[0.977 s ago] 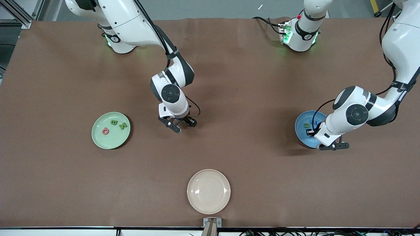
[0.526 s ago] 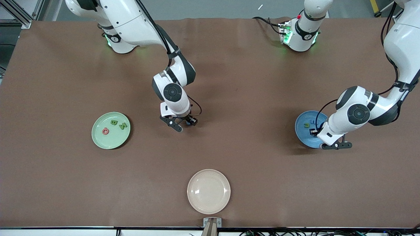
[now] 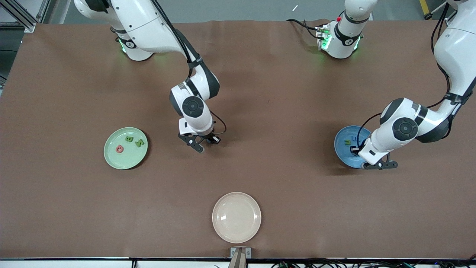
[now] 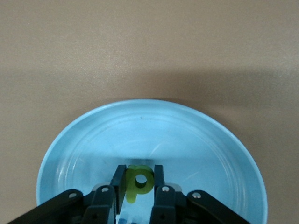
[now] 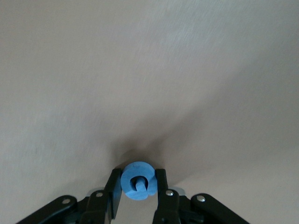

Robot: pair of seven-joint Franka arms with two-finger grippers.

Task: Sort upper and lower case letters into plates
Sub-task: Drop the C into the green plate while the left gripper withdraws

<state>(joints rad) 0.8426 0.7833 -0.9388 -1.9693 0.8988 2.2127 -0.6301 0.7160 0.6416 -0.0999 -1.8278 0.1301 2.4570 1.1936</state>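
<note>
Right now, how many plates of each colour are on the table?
Pale green plate: 1
Blue plate: 1
Cream plate: 1
Total: 3

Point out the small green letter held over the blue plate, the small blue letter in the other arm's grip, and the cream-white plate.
small green toy letter (image 4: 138,181): left wrist view, its round bowl.
small blue toy letter (image 5: 138,181): right wrist view, its curled face.
round cream-white plate (image 3: 236,217): front view, its bare middle.
</note>
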